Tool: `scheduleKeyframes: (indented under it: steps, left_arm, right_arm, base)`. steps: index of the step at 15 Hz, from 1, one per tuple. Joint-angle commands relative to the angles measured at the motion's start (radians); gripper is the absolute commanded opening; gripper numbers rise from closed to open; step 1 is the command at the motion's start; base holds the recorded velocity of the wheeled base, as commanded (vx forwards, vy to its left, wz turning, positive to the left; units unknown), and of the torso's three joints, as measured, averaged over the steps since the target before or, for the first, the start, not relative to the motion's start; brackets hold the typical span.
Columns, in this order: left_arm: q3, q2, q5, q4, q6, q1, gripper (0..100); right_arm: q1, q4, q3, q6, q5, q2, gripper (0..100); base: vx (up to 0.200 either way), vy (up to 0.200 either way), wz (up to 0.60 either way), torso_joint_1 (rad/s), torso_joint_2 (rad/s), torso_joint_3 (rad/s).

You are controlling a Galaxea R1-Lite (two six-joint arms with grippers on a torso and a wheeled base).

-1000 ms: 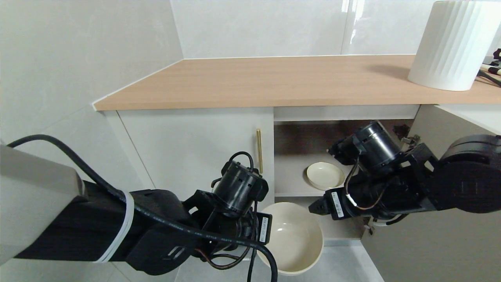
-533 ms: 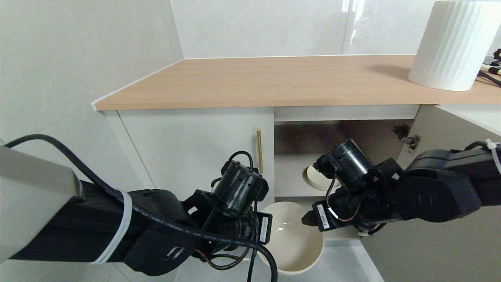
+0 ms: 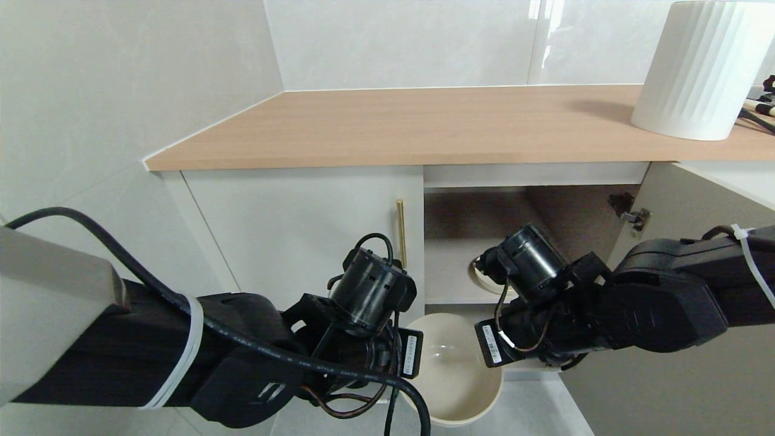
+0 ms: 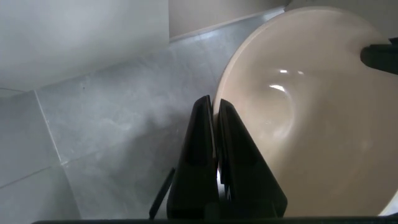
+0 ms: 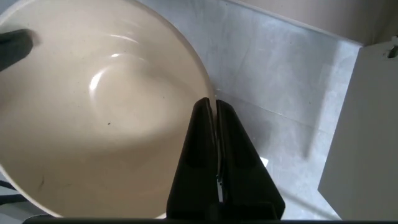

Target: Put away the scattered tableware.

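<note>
A large cream bowl (image 3: 454, 378) hangs low in front of the open cupboard, above the grey floor. My left gripper (image 3: 416, 358) is shut on its rim on the left side; the left wrist view shows the rim pinched between the gripper (image 4: 215, 104) and the bowl (image 4: 311, 118) spreading beyond. My right gripper (image 3: 487, 351) is at the opposite rim. In the right wrist view this gripper (image 5: 215, 104) stands shut, the bowl's (image 5: 93, 124) rim running into its tips. A small cream bowl (image 3: 476, 274) lies on the cupboard shelf, mostly hidden behind my right wrist.
The cupboard (image 3: 460, 212) stands open, its door (image 3: 678, 375) swung out to the right. The left door (image 3: 303, 230) is closed and has a brass handle (image 3: 400, 233). On the wooden counter (image 3: 424, 124) stands a white ribbed container (image 3: 696, 66).
My right arm has drawn back from the cupboard shelf and come down to the left, to the bowl's right rim. The left arm and the bowl stay put.
</note>
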Motion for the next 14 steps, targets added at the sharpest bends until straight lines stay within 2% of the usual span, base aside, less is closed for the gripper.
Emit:
scheduleKeyframes:
  steps: [1,2,3,6,11,12,14]
  left_arm:
    - [0.001,-0.001,0.001,0.000,-0.001,0.001,0]
    - [0.001,-0.001,0.004,0.000,-0.001,0.001,0]
    - [0.001,-0.003,0.011,0.000,-0.001,0.001,100]
    - [0.001,-0.020,0.024,0.000,-0.001,0.002,100]
    - [0.001,-0.029,0.026,0.000,-0.001,0.004,100]
    - [0.001,-0.035,0.026,0.000,-0.001,0.004,100]
    - [0.001,-0.040,0.026,0.000,-0.001,0.004,100]
  right_arm:
    - [0.000,0.002,-0.001,0.001,-0.002,0.002,0]
    - [0.000,0.002,-0.001,0.002,-0.002,0.004,0]
    - [0.000,0.002,-0.001,0.008,-0.004,0.005,0]
    - [-0.046,-0.087,-0.001,0.079,-0.016,0.025,0]
    - [-0.287,-0.322,-0.013,0.168,-0.028,0.194,0]
    - [-0.333,-0.376,-0.041,0.237,-0.080,0.238,0]
    - [-0.388,-0.406,-0.073,0.264,-0.125,0.274,0]
  base:
    - [0.000,0.000,0.00,0.000,0.00,0.000]
    - [0.000,0.000,0.00,0.000,0.00,0.000]
    - [0.000,0.000,0.00,0.000,0.00,0.000]
    - [0.000,0.000,0.00,0.000,0.00,0.000]
    - [0.000,0.000,0.00,0.000,0.00,0.000]
    - [0.000,0.000,0.00,0.000,0.00,0.000]
    - [0.000,0.000,0.00,0.000,0.00,0.000]
